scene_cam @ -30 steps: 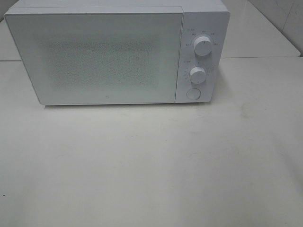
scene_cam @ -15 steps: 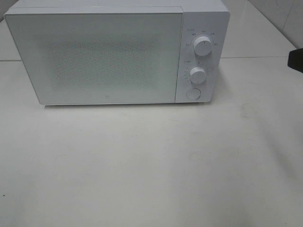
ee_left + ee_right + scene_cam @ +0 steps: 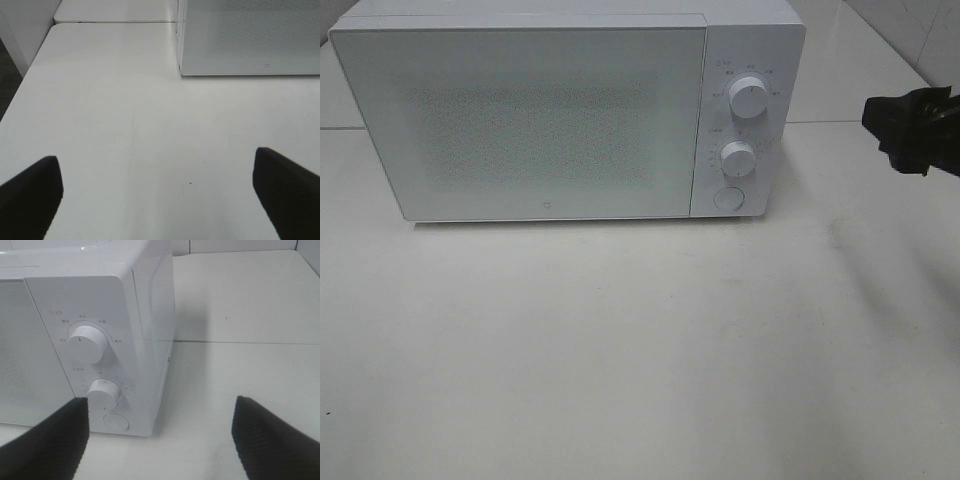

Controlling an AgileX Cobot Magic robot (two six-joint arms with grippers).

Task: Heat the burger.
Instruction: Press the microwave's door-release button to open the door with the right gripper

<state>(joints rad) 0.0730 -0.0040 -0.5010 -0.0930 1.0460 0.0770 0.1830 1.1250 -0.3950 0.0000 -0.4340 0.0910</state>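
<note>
The burger shows in none of the views, so where it lies cannot be told. A white microwave (image 3: 550, 110) stands at the back of the bench (image 3: 640, 350) with its door (image 3: 520, 120) shut. On its right panel an upper knob (image 3: 749, 97) sits above a lower knob (image 3: 738, 157), with a round button (image 3: 728, 198) beneath. The right end effector (image 3: 160, 440) hangs to the right of that panel, apart from it, jaws spread wide and holding nothing. The left end effector (image 3: 157, 195) hovers over the bench off the microwave's left front corner, jaws likewise wide apart and empty
</note>
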